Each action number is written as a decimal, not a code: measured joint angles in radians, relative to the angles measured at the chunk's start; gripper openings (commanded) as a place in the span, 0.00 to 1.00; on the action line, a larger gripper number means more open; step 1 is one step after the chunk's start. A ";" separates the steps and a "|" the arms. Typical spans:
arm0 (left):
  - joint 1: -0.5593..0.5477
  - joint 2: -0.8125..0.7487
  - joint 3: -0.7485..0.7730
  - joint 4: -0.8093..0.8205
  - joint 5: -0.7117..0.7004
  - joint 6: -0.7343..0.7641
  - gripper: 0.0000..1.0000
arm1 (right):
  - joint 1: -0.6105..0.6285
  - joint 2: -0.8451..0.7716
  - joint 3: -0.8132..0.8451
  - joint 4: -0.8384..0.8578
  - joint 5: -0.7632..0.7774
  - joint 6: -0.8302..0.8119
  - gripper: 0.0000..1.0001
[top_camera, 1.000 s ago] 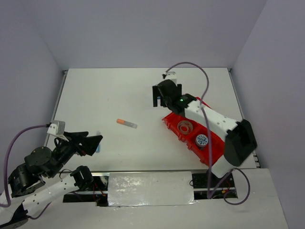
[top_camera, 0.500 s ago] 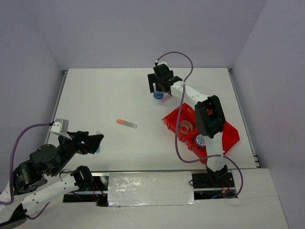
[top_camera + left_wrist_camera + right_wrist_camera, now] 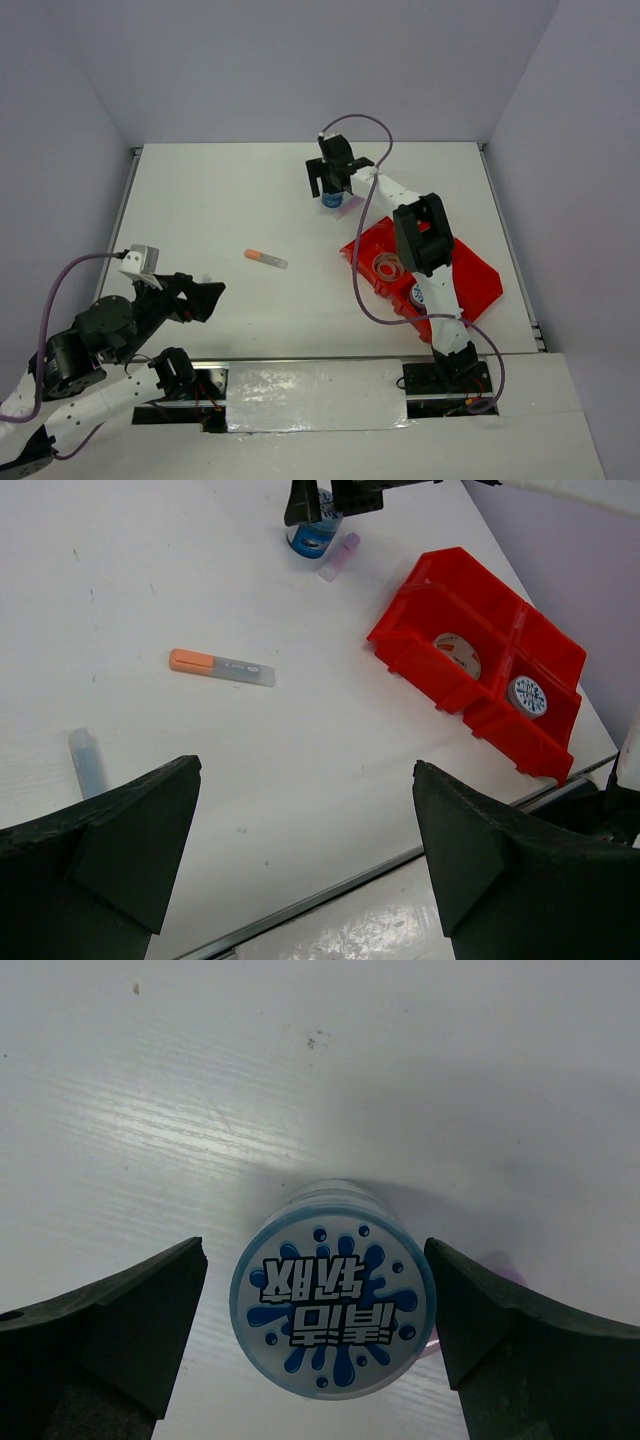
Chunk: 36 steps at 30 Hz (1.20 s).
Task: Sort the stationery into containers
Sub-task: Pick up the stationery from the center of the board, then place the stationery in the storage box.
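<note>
Hovering high at the near edge, the left end effector (image 3: 305,770) is holding its jaws spread wide with nothing between them. The light blue pen (image 3: 87,762) is lying on the surface (image 3: 150,560) just ahead of its left finger. The orange-tipped marker (image 3: 220,666) is lying farther ahead, its long axis running almost along the line from finger to finger. Ahead and to the right, the red tray (image 3: 405,645) is carrying a clear tape ring (image 3: 455,652) in one compartment and a patterned roll (image 3: 527,693) in the next.

Farthest out, the right end effector (image 3: 316,1260) is reaching down over the second blue-white roll (image 3: 333,1305), jaws parted, one finger on either side. The roll is standing on its flat end, printed face up, centred in the gap. Slivers of surface are showing on both sides, so the fingers are not touching it yet. Being round, it is offering no preferred axis, and a straight closing looks enough. The pink stick (image 3: 338,557) is lying just beside the roll and may be crowding one finger. The right arm is by far the nearer to this roll, and the tray is lying back toward that arm's base.
</note>
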 measured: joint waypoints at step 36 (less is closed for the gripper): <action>0.000 -0.042 0.000 0.014 0.024 0.001 0.99 | -0.006 -1.798 -1.260 -0.400 0.445 0.751 0.00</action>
